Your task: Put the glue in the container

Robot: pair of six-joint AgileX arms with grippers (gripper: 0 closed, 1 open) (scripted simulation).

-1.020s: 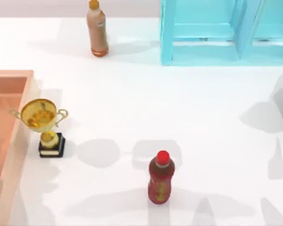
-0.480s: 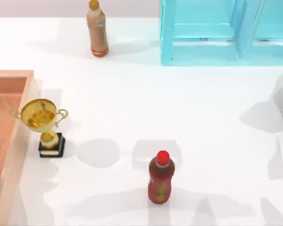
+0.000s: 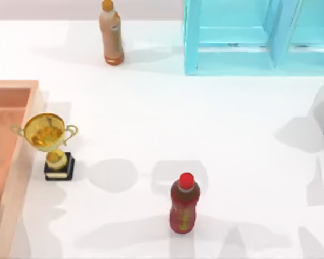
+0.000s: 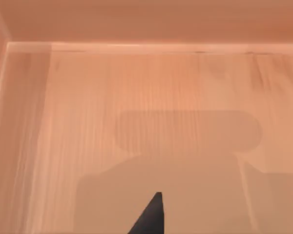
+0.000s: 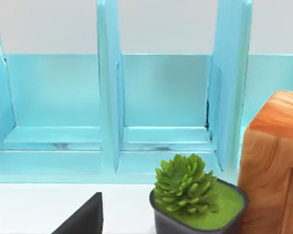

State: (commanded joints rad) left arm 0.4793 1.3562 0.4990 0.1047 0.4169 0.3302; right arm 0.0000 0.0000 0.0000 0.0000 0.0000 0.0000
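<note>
Looking from above, the large salmon-orange open rectangular container [image 3: 13,85] sits at the table's left edge. A gold trophy cup on a black base [image 3: 49,145] stands just beside its outer wall. A dark red bottle with a red cap [image 3: 184,208] stands well apart from the container, as does a tall orange-brown bottle [image 3: 111,35]. A cyan translucent shelf frame [image 3: 232,59] stands farthest from it. None of these has shifted over the last second.

From the left wrist, the left gripper [image 4: 151,219] hangs over the container's bare floor [image 4: 176,87], casting a blocky shadow on it. Whether it is apart, together or clamped on anything, I cannot tell, nor where the glue lies. Probably a release has come or is close.

From the right wrist, the right gripper [image 5: 85,219] is parked far from the container, facing the shelf frame [image 5: 107,97], a green succulent in a dark pot [image 5: 185,187] and a wooden block [image 5: 273,161]. Its state I cannot tell.
</note>
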